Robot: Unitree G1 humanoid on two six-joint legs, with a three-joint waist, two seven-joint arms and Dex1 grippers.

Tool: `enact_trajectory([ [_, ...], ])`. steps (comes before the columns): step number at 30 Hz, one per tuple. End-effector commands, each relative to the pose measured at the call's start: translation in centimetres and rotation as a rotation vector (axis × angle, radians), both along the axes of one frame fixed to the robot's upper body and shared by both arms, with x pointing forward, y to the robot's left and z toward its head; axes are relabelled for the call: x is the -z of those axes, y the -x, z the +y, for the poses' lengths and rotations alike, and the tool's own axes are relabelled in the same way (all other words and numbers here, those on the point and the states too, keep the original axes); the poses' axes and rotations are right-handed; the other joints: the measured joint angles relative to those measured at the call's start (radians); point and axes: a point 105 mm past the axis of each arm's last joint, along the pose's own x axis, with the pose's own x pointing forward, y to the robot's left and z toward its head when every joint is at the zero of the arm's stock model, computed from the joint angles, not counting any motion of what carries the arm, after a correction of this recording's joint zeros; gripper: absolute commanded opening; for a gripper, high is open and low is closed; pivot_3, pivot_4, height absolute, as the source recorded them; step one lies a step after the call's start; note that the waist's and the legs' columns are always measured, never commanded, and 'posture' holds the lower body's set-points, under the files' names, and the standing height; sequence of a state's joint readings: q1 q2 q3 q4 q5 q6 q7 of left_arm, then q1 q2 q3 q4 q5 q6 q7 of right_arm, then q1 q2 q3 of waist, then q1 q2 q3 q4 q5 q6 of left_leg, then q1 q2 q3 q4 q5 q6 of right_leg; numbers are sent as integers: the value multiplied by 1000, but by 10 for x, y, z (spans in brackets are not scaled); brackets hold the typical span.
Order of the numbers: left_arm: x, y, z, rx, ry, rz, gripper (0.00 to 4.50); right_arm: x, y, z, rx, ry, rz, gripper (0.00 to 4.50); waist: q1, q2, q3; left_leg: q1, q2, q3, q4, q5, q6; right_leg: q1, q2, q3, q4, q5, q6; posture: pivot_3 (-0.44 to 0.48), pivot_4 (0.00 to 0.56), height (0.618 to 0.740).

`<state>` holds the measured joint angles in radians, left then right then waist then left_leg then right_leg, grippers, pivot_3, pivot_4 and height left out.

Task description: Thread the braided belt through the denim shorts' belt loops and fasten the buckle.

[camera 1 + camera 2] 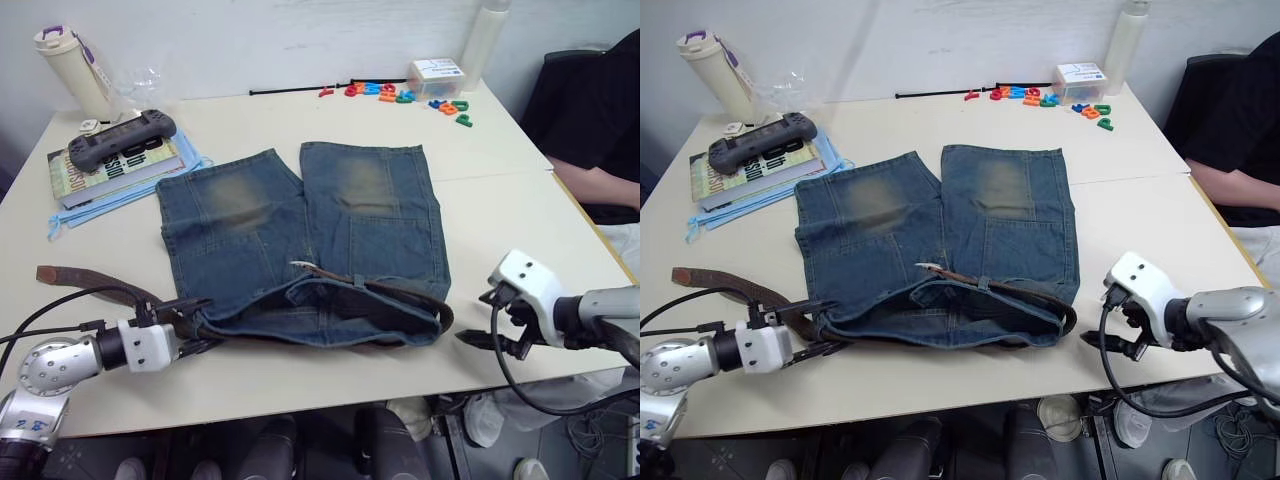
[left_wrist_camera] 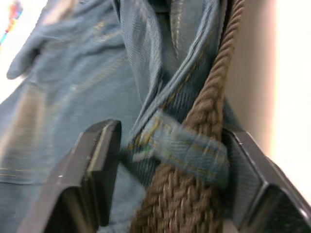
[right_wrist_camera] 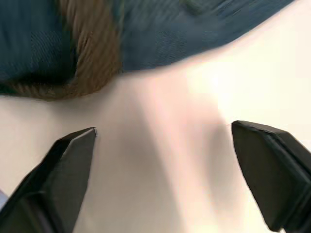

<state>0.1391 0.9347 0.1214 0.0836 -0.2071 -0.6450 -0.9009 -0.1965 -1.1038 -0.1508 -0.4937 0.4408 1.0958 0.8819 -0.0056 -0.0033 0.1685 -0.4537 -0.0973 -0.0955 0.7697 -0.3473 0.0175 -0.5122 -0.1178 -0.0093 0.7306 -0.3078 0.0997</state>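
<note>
My left gripper (image 2: 167, 145) stands with jaws part open around a belt loop (image 2: 189, 150) at the denim shorts' (image 1: 300, 230) eight o'clock corner, the braided belt (image 2: 204, 126) already through it. My right gripper (image 3: 163, 145), wide and empty, is moving off four o'clock. Pinching loop and strap together could bunch the waistband and jam further feeding, I judge.

Faded blue denim shorts (image 1: 300, 235) lie flat on the table, waistband nearest; brown braided belt (image 1: 400, 297) runs through a belt loop (image 2: 187, 150).
</note>
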Motion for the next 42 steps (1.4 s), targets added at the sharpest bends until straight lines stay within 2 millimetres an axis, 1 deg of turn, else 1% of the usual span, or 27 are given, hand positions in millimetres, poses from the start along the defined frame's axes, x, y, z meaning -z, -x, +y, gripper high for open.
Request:
enact_trajectory([
  [1, -11, 17, -4, 59, 13, 94, 3089, -35, -11, 9, -8, -43, -136, 4478, 4, 0, 0, 0, 0, 0, 0, 0, 0, 0, 0, 0, 0, 0, 0, 0, 150, 657],
  [4, -18, 30, -7, 111, 2, 194, 3089, -52, -22, 26, -19, -149, -198, 4478, 5, -3, 2, -1, 1, 0, 0, 0, 0, 0, 1, -1, 0, 0, -1, 0, 150, 657],
  [6, -22, 36, -5, 141, -43, 237, 3089, -56, -27, 37, -24, -196, -214, 4478, 6, -3, 2, -2, 2, -1, 0, 0, 0, 0, 1, -2, -1, 0, -1, 0, 150, 657],
  [8, -29, 35, -4, 136, -30, 264, 3089, -55, -33, 46, -10, -223, -225, 4478, 10, -3, 2, -3, 1, -1, 0, 0, 0, -1, 1, -2, -1, 0, -1, 0, 150, 657],
  [12, -39, 30, -4, 92, 60, 355, 3089, -41, -37, 67, -10, -245, -207, 4478, 8, -3, 2, -3, 1, -1, 0, 0, 0, -1, 1, -2, -2, 0, -1, 0, 150, 657],
  [14, -48, 27, -6, 45, 172, 445, 3089, -32, -35, 77, -23, -265, -186, 4478, 7, -3, 2, -4, 1, -1, 0, 0, 0, -2, 0, -2, -1, 0, -1, 0, 150, 657],
  [16, -57, 17, -8, -18, 313, 514, 3089, -28, -33, 84, -38, -290, -174, 4478, 8, -3, 2, -4, 1, -1, 0, 0, 0, -2, 1, -2, -1, 0, -1, 0, 150, 657],
  [19, -59, 7, -12, -78, 451, 597, 3089, -26, -32, 88, -48, -321, -164, 4478, 5, -3, 2, -3, 1, -2, 0, 0, 0, -2, 1, -2, 0, 0, -1, 0, 150, 657],
  [20, -58, 3, -11, -102, 475, 604, 3089, -25, -33, 86, -41, -322, -164, 4478, 5, -3, 2, -3, 0, -2, 0, 0, 0, -2, 1, -2, 0, 0, -1, 0, 150, 657],
  [23, -54, -13, -7, -188, 569, 631, 3089, -26, -45, 70, 2, -295, -175, 4478, 5, -3, 2, -2, 0, -2, 0, 1, -3, -1, 1, -1, 0, 0, -1, 0, 150, 657],
  [25, -52, -36, 3, -294, 608, 583, 3089, -26, -54, 63, 10, -264, -190, 4478, 5, -4, 2, -2, -1, -1, 0, 2, -2, -1, 1, -1, 1, 0, -1, 0, 150, 657],
  [27, -45, -57, 13, -383, 584, 536, 3089, -25, -64, 59, 6, -247, -193, 4478, 6, -4, 2, -2, -1, -1, 0, 1, -2, -1, 1, -1, 1, 0, -1, 0, 150, 657],
  [30, -27, -77, 21, -457, 496, 533, 3089, -13, -83, 59, -17, -227, -167, 4478, 1, -5, 1, -1, -1, -1, 0, 2, -3, -2, 1, -1, 3, 0, -1, 0, 150, 657],
  [32, -19, -82, 22, -470, 457, 542, 3089, -5, -92, 60, -31, -214, -142, 4478, -2, -5, 1, -1, -1, 0, 0, 5, -8, -2, 1, 0, 2, 0, -1, 0, 150, 657],
  [36, -4, -89, 19, -482, 398, 580, 3089, 17, -104, 59, -61, -164, -74, 4478, 1, -6, 1, -3, -1, 0, 1, 5, -8, -5, 1, 0, 2, 0, -1, 0, 150, 657],
  [38, 2, -88, 19, -479, 361, 610, 3089, 28, -103, 59, -84, -143, -26, 4478, 2, -7, 0, -2, -1, 1, 1, 5, -8, -4, 1, 0, 2, 0, -1, 0, 150, 657],
  [41, 10, -84, 18, -468, 326, 657, 3089, 40, -97, 62, -121, -139, 41, 4478, 3, -10, -8, -1, -1, 0, 1, 5, -9, -3, 1, 0, 3, 0, -1, 0, 150, 657],
  [42, 12, -82, 17, -460, 314, 674, 3089, 43, -96, 62, -129, -138, 54, 4247, 3, -10, -11, 0, -1, 0, 1, 5, -9, -2, 1, 0, 3, 0, -1, 0, 150, 657],
])
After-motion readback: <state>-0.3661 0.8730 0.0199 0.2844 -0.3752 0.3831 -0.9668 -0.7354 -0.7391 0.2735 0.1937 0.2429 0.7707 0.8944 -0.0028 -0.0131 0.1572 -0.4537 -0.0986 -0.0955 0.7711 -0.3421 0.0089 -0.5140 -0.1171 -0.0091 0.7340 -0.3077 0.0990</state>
